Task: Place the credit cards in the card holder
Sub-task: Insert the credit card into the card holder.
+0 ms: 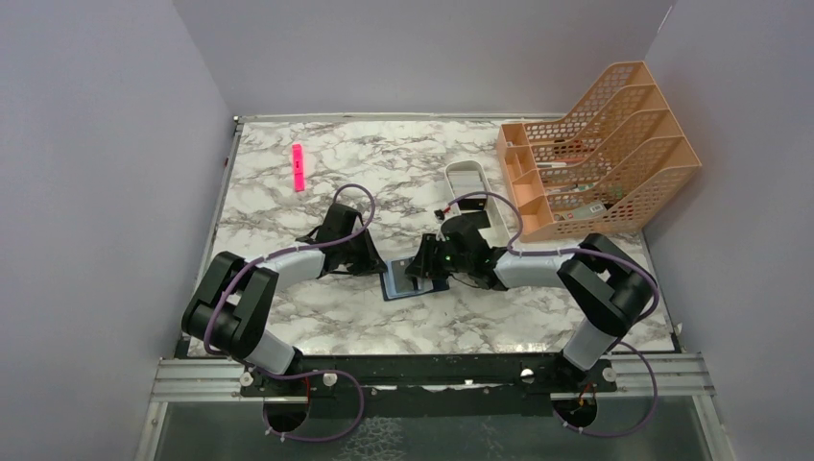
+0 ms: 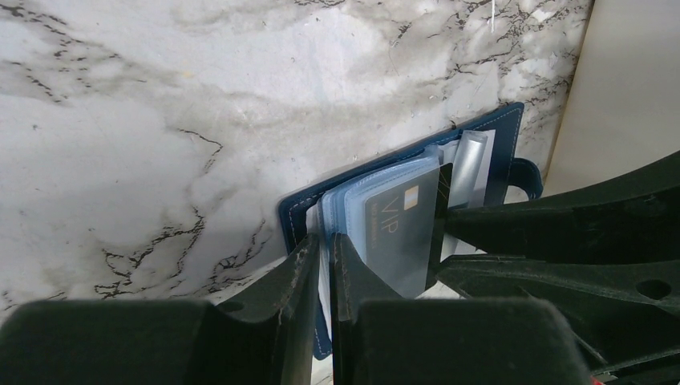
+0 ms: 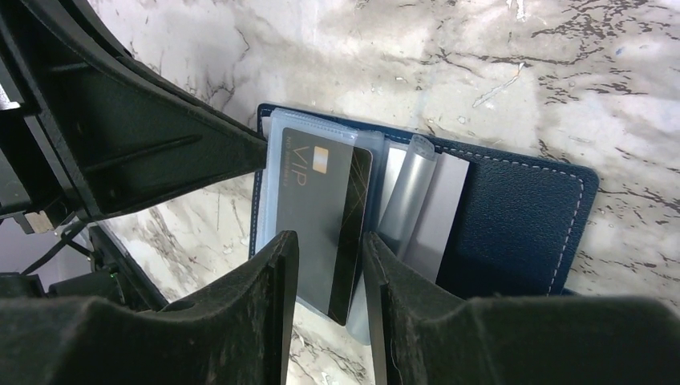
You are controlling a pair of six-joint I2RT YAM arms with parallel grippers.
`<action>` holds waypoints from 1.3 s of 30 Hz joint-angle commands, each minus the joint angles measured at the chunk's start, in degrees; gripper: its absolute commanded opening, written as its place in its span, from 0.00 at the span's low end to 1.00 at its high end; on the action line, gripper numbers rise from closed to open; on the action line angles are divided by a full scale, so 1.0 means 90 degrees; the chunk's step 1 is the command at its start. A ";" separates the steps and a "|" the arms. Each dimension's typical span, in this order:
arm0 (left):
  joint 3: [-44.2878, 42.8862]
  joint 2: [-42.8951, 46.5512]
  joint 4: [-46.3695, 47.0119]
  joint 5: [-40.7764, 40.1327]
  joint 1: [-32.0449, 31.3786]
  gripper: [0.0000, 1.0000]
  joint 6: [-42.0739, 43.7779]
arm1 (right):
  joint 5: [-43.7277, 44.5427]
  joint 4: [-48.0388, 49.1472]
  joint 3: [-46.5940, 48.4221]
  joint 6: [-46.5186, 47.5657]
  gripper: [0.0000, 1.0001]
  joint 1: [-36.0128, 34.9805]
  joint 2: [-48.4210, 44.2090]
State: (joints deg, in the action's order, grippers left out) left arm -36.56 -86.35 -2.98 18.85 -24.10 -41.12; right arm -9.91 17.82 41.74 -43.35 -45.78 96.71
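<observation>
One dark matte VIP card (image 3: 321, 188), long axis running toward the right jaws, is between them, not yet gripped. It is already mostly inside a clear glossy sleeve (image 3: 413, 184) of the open navy card holder (image 3: 521, 216), mid-counter (image 3: 481, 64). Left jaws closed on the holder's opposite edge. Stitched cover, thin stiff plastic.

Marble tabletop (image 1: 403, 154). Pink marker (image 1: 299, 166) upper left. Orange mesh file rack (image 1: 600, 149) upper right, w/ white oval tray (image 1: 467, 169) just left of it.
</observation>
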 commanded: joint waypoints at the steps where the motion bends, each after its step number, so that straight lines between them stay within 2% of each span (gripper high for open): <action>1: 0.0156 0.0065 -0.0322 -0.0071 -0.0013 0.15 0.0028 | -0.0312 -0.0103 0.0055 0.0073 0.39 -0.0049 0.0120; 5: 0.0180 0.0128 -0.0325 -0.0064 -0.0011 0.15 0.0019 | -0.0548 0.0277 0.0062 -0.0091 0.33 -0.0068 0.0280; 17: -0.0133 0.0218 -0.0588 0.0092 -0.0018 0.15 0.0070 | -0.0753 0.0735 -0.0042 -0.0357 0.33 -0.0128 0.0438; 23: -0.0274 0.0441 -0.0381 0.0767 -0.0013 0.20 -0.0135 | -0.0730 0.1032 -0.0243 -0.0567 0.26 -0.0128 0.0507; 26: -0.0182 0.0406 -0.0170 0.1127 -0.0018 0.20 -0.0266 | -0.0750 0.1325 -0.0370 -0.0669 0.26 -0.0119 0.0561; 34: -0.0117 0.0523 -0.0132 0.1289 -0.0021 0.21 -0.0284 | -0.0758 0.1570 -0.0476 -0.0721 0.25 -0.0118 0.0610; 39: -0.0291 0.0593 -0.0576 0.1056 -0.0062 0.22 -0.0065 | -0.0511 0.1190 -0.0423 -0.0519 0.32 -0.0118 0.0308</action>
State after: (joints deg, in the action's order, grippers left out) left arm -37.69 -83.26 -6.20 26.13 -24.01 -42.59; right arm -15.81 29.87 38.06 -49.45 -46.19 100.88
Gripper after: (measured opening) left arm 0.214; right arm 0.287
